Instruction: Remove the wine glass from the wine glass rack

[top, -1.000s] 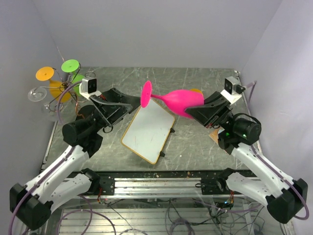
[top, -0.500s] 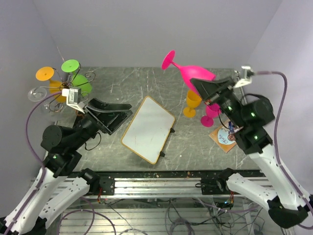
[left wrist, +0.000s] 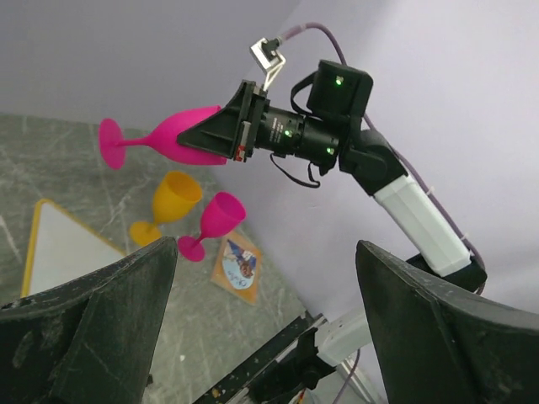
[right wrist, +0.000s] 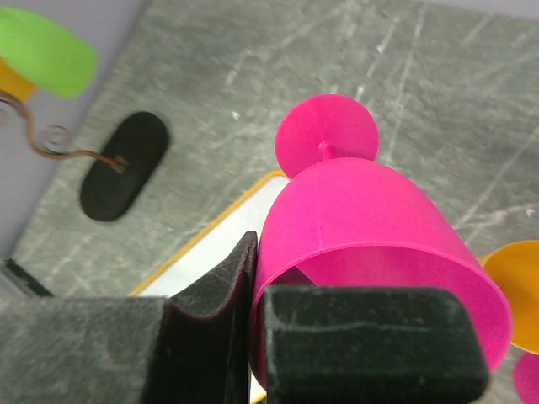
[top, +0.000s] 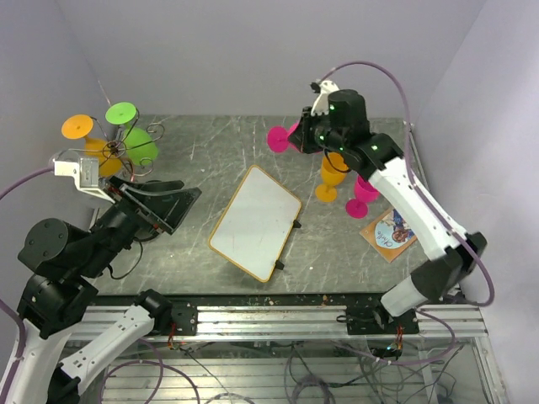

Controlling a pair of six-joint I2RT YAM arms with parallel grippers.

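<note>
The wine glass rack (top: 112,152) stands at the table's far left, a wire tree carrying orange and green glasses (top: 137,144). Its black oval base (right wrist: 125,165) shows in the right wrist view. My right gripper (top: 313,135) is raised over the back of the table, shut on the bowl rim of a pink wine glass (top: 285,137), one finger inside and one outside (right wrist: 210,311). The glass (right wrist: 362,210) lies sideways with its foot (left wrist: 109,143) pointing left. My left gripper (top: 160,200) hangs open and empty to the right of the rack, fingers (left wrist: 93,328) wide apart.
A white board with a yellow frame (top: 255,221) lies mid-table. An orange glass (top: 331,172) and a second pink glass (top: 364,190) stand upright at the right, beside a printed card (top: 389,234). Walls close in behind and on both sides.
The right arm carried the pink glass from over the board and lowered it toward the back. The left gripper opened wider and drew back to the left.
</note>
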